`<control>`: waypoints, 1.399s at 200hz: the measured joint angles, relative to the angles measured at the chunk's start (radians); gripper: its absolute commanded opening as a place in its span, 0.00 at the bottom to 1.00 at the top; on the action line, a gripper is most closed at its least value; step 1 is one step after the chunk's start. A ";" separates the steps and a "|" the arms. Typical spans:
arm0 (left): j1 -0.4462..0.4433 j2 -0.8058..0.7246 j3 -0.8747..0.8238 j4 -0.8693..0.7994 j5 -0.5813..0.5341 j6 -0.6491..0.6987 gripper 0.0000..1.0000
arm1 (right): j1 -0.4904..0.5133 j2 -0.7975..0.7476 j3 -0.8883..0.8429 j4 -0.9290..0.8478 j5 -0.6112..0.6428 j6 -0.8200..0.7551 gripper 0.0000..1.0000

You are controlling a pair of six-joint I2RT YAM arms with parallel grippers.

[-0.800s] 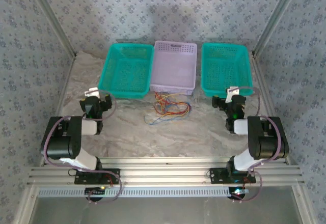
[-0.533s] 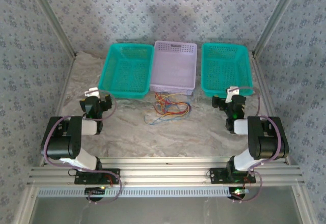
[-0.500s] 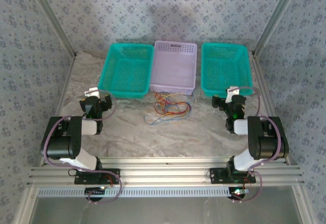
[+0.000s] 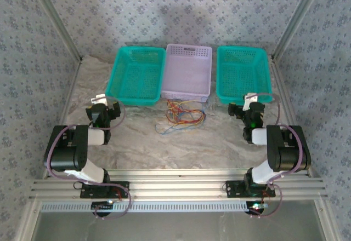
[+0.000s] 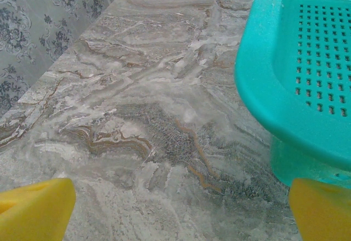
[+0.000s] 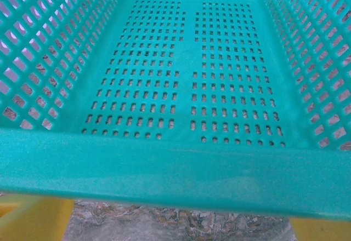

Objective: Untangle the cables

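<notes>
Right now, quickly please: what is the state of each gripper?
Left gripper: open, holding nothing.
Right gripper: open, holding nothing.

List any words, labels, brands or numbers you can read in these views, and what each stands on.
No readable text anywhere.
The left teal basket, lilac basket, right teal basket, marble-patterned table and cables carry no lettering.
The wallpaper shows a floral pattern, no signs.
</notes>
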 measured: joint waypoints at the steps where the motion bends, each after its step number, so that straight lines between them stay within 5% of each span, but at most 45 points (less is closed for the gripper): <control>1: 0.000 0.000 0.000 0.000 0.000 0.000 1.00 | 0.001 -0.001 0.000 0.000 0.001 0.000 1.00; 103: 0.000 0.000 0.000 0.000 0.000 0.000 1.00 | 0.113 -0.652 0.036 -0.379 0.071 0.011 1.00; 144: 0.000 0.000 0.000 0.000 0.000 0.000 1.00 | 0.125 -0.778 0.092 -0.545 -0.025 0.148 1.00; 181: 0.000 0.000 0.000 0.000 0.000 0.000 1.00 | 0.103 -0.908 0.107 -0.681 -0.052 0.443 1.00; 220: 0.000 0.000 0.000 0.000 0.005 0.000 1.00 | 0.098 -0.956 0.106 -0.727 -0.095 0.578 1.00; 280: 0.005 -0.029 -0.008 -0.012 0.044 0.000 1.00 | 0.224 -0.898 0.106 -0.754 -0.106 0.547 1.00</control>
